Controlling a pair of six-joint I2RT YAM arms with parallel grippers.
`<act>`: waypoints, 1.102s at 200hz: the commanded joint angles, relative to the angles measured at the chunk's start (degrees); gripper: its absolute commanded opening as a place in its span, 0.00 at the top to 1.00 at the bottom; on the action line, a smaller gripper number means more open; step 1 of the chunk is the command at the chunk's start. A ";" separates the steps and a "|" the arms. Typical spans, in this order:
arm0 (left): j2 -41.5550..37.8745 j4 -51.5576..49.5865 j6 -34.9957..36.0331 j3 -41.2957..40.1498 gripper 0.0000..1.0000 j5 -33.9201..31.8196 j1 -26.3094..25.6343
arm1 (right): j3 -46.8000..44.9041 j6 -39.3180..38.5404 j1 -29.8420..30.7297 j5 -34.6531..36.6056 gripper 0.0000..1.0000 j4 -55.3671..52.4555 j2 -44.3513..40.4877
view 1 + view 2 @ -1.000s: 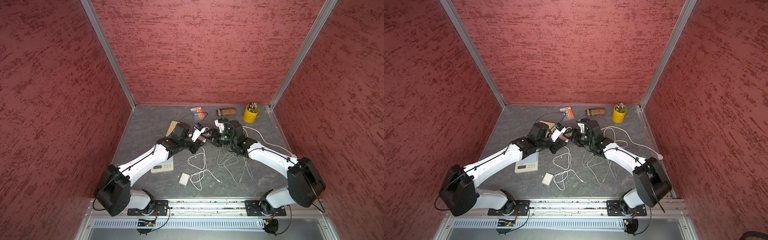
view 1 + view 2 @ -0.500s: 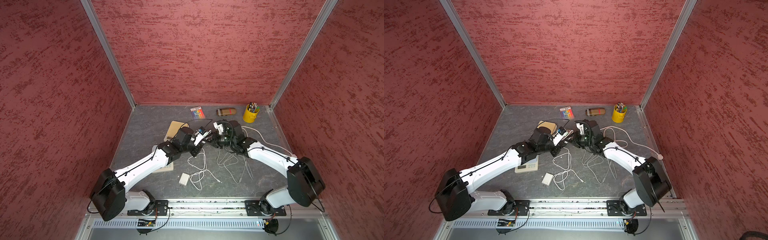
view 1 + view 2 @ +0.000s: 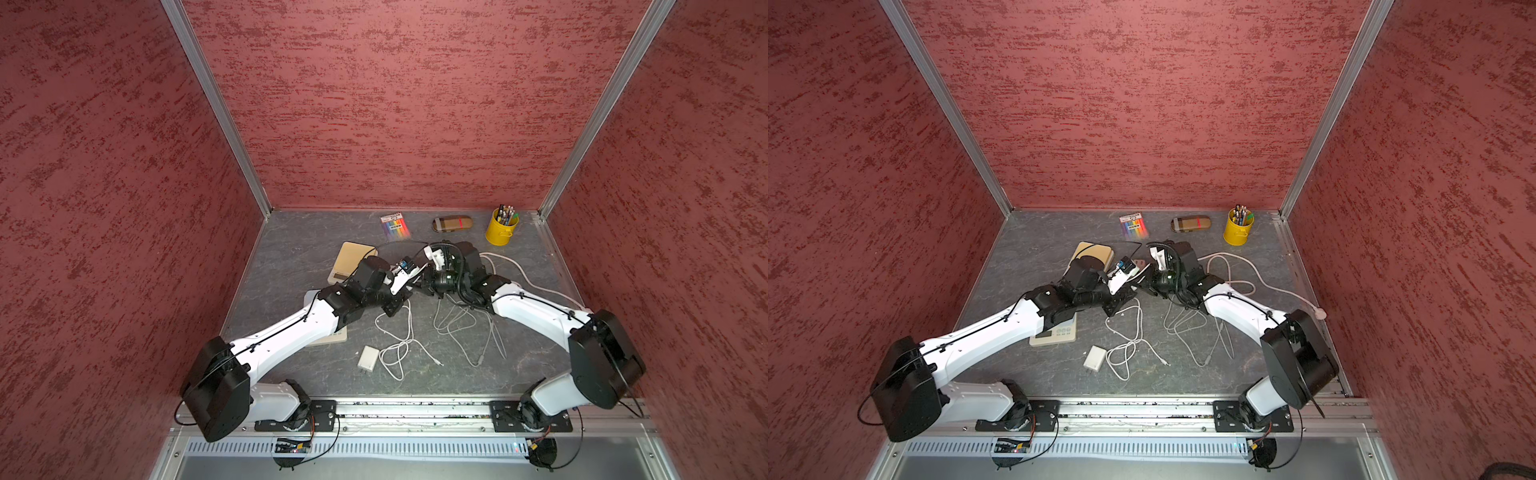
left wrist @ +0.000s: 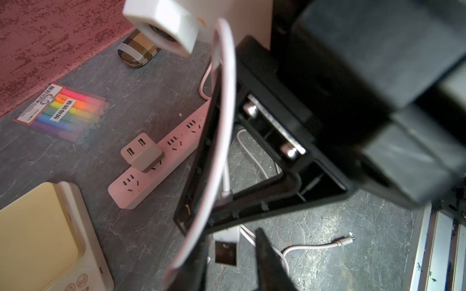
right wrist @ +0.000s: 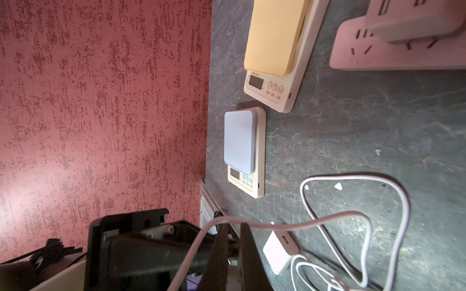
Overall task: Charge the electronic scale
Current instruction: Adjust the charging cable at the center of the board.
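The right tool (image 5: pixel 233 226) pinches the white cable (image 5: pixel 282 226); the left tool (image 4: pixel 232 241) stands parted, the USB plug (image 4: pixel 225 248) seemingly between its tips. The yellow-topped scale (image 3: pixel 353 257) lies at their ten o'clock.

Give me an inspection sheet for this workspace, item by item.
Surface: grey stone-pattern tabletop, no spills seen.
Job's things: yellow-topped scale and blue-topped scale, no cable in either; power strip carrying a USB adapter.
Clutter: highlighter pack, pencil case and pen cup by the back wall; loose charger near the front.
Grippers: right gripper shut on the white cable; left gripper open around a USB plug.
Cables: loose coils between the arms.
Surroundings: red textured walls; nothing else seen.
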 commanded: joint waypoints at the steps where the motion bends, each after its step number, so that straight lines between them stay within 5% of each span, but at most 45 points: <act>1: -1.60 3.65 -1.08 -0.42 0.41 2.20 2.47 | 3.61 -4.35 0.44 2.57 1.00 -8.83 -0.97; 46: -0.25 3.65 -7.25 2.64 0.39 10.35 11.26 | 11.19 -14.62 0.38 4.70 1.00 -23.28 0.83; 108: 14.06 8.53 -11.92 12.94 0.38 16.79 9.45 | 11.73 -21.63 -0.66 4.70 1.00 -33.55 -1.75; 117: 15.53 10.15 -12.21 13.40 0.50 16.50 9.31 | 11.38 -22.60 -1.31 4.37 1.00 -34.34 -2.41; 139: 20.00 11.31 -14.03 17.09 1.00 19.76 11.10 | 10.65 -25.01 -2.60 3.21 1.00 -36.23 -3.39; 220: 31.48 17.31 -21.08 27.71 1.00 28.38 13.95 | 6.52 -25.89 -6.49 -5.91 1.00 -27.97 -11.97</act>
